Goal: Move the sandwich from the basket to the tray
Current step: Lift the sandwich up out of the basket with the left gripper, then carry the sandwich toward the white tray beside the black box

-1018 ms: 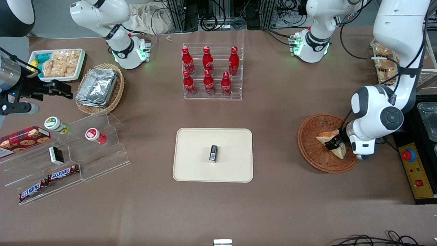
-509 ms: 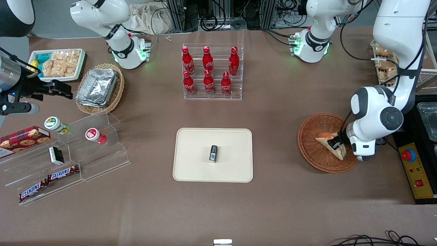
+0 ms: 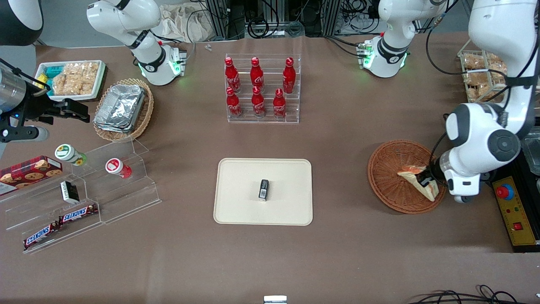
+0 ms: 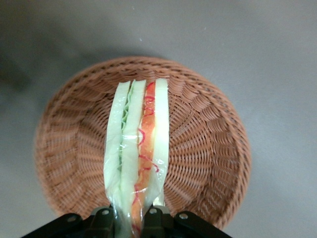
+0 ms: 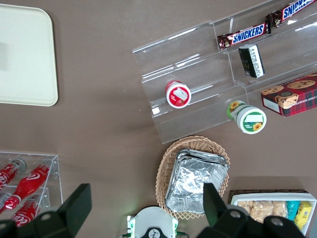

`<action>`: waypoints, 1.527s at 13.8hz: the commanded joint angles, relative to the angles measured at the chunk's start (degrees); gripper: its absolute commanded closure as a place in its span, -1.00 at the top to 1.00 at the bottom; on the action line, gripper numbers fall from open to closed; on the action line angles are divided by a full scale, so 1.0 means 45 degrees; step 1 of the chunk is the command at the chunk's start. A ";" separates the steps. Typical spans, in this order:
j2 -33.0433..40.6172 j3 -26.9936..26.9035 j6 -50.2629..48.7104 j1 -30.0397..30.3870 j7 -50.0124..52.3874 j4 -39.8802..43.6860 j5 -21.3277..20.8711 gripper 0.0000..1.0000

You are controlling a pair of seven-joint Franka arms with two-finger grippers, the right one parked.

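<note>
1. Gripper [image 3: 427,182] sits over the basket [image 3: 386,177], at the edge nearest the working arm's end of the worktop [image 3: 346,249]. Its black fingers [image 4: 101,218] pinch one corner of the sandwich [image 3: 417,180].
2. Sandwich: triangular wedge in glossy clear wrap, pale white bread. Wrist view shows it edge-on [image 4: 138,163], layered green, white and orange with red streaks.
3. It is tilted, cut edge facing the tray; whether its low end touches the weave, cannot tell.
4. Basket: round, shallow, reddish-brown wicker with a tight radial weave and braided rim [image 4: 218,119]. Nothing else in it.
5. Tray [image 3: 236,207]: flat cream rectangle, rounded corners, low rim, matte. It lies mid-worktop, well apart from the basket toward the parked arm's end.
6. A small black box [image 3: 263,189] stands near the tray's centre.
7. Worktop covering: brown, matte, cloth-like.
8. Clear acrylic stepped rack [image 3: 263,118], farther from the front camera than the tray, holds six red bottles [image 3: 257,101] in two rows.
</note>
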State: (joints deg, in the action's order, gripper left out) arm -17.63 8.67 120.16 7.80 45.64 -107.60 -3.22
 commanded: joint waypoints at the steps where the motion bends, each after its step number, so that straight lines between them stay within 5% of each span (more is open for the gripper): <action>1: 0.0032 0.0066 -0.2767 -0.0073 -0.0238 0.2477 -0.0221 -1.00; 6: -0.0027 0.0806 -0.6424 -0.0073 -0.1891 0.6230 -0.0143 -1.00; 10: -0.0319 0.2659 -0.6429 -0.0112 -0.3247 0.6976 -0.0103 -0.88; 12: -0.0825 0.3402 -0.6254 -0.0403 -0.3326 0.7190 -0.0162 -1.00; 21: -0.4810 0.3542 -0.5399 -0.4329 -0.1607 0.9009 -0.0885 -1.00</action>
State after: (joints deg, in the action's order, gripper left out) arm -34.37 24.75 94.98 -9.99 37.65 -72.25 -6.03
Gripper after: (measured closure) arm 0.841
